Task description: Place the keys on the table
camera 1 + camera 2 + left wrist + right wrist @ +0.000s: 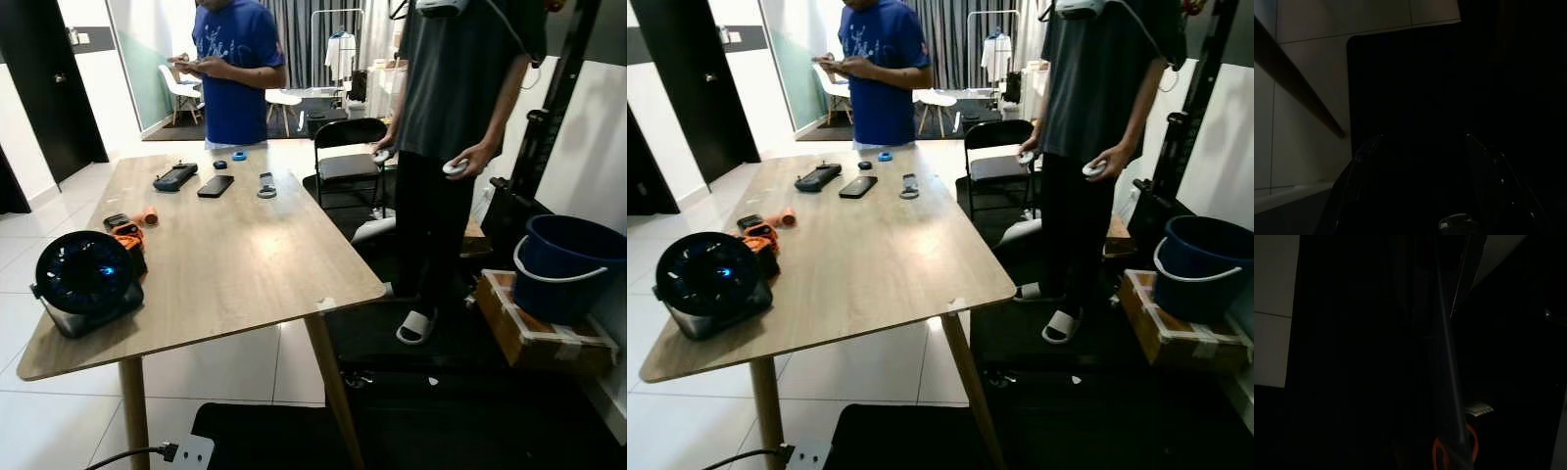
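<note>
A wooden table [235,264] stands ahead and to the robot's left on white floor tiles. At its near left corner sits a round black fan [86,279], touching an orange-and-black object [127,235] behind it. Farther along the top lie a black game controller [174,177], a black phone [216,186] just beside it, a small grey item [266,186], and a blue ring [239,156] near the far edge. To the right, on a cardboard box [539,333], stands a dark blue bucket [568,264] with a white handle; its contents cannot be seen. A black folding chair [348,162] stands beyond the table. One person in a blue shirt [235,69] stands at the far end; another in a dark shirt [456,88] stands to the right, holding controllers. The left gripper [1422,161] hangs in shade over a dark mat, fingers spread apart and empty. The right wrist view is very dark: an orange ring [1454,450], possibly belonging to the keys, is faintly visible, but the right gripper's finger state cannot be determined.
</note>
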